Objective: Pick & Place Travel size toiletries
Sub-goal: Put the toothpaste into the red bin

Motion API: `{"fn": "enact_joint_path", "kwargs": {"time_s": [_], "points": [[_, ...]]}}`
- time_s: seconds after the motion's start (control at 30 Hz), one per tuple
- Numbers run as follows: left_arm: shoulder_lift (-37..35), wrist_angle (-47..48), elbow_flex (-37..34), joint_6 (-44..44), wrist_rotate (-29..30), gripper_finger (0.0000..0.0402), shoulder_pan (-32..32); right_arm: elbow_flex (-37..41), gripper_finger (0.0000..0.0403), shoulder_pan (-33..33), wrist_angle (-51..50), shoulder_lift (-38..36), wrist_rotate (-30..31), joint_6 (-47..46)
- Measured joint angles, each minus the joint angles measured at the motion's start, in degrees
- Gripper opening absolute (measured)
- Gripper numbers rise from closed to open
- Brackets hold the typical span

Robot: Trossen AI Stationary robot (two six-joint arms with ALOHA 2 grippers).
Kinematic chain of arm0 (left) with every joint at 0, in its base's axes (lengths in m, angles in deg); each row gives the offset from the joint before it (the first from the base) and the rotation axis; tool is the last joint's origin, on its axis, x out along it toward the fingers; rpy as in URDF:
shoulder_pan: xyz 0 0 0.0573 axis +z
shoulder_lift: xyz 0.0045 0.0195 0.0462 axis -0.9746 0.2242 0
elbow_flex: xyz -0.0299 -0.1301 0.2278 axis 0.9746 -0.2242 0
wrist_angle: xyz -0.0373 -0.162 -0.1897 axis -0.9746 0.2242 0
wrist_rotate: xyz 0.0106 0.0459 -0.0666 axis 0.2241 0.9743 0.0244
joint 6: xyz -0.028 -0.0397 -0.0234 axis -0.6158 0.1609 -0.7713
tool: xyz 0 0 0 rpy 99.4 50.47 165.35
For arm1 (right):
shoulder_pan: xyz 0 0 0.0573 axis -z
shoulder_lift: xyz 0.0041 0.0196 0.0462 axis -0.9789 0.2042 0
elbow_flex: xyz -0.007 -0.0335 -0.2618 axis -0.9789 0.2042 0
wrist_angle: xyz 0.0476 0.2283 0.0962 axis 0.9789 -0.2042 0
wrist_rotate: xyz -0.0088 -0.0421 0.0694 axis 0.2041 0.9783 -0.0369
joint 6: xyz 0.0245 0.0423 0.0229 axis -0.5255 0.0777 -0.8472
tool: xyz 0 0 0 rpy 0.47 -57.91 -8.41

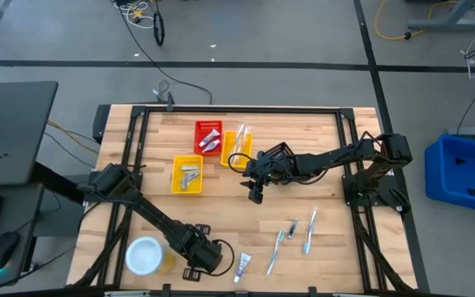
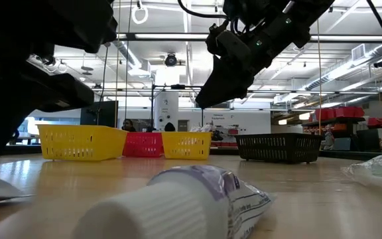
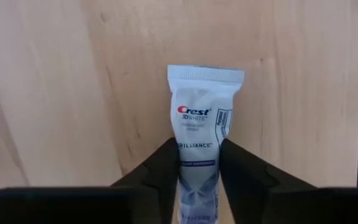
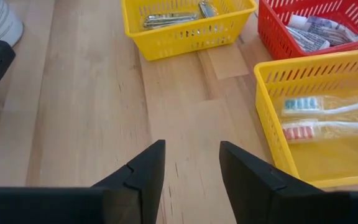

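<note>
While the left arm works low at the table's near edge, the right one waits over the middle.

Left gripper [image 3: 197, 165]: fingers set either side of the toothpaste tube [image 3: 201, 118], hugging its lower half; looks like a pinch, though contact on both sides can't be confirmed.
Tube position: lying flat on the table [image 1: 221, 210], near edge, well to the right of the white-topped round container [image 1: 144, 254]; cap end points away from the gripper.
Why held so: grip taken across the flat body, probably so the tube lifts level for carrying to a basket.
Right gripper [image 4: 188, 168]: fingers spread, nothing between them, hanging above bare wood near the table centre.
Why there: judged parked after a drop, since it faces the baskets.
Baskets: red basket [image 1: 209, 136] at the far edge holds tubes; yellow basket [image 4: 316, 118] beside it holds toothbrushes [image 4: 328, 106].
Loose items: several toothbrushes [image 1: 310, 231] lie toward the near right corner, unsorted.
Next move, guess: lift tube, carry to red basket.
</note>
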Motion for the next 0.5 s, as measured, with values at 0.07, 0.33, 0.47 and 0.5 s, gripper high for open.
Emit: {"fn": "enact_joint_path", "kwargs": {"time_s": [0.07,0.33,0.47,0.5], "points": [[0.00,0.04,-0.02,-1.31,0.47,0.0099,0.09,0.00,0.0163,-0.01,0.00,0.00,0.01,-0.01],[0.04,0.92,0.51,-4.10,2.63,0.0084,0.78,0.00,0.0148,-0.03,0.00,0.02,-0.07,-0.02],[0.21,5.81,2.25,-4.22,7.59,0.0083,2.15,0.00,0.0145,-0.07,-0.46,0.02,-0.11,-0.12],[0.28,7.18,2.75,-4.02,8.95,0.0082,2.62,0.00,0.0146,-0.07,-0.93,0.02,-0.33,-0.50]]}}
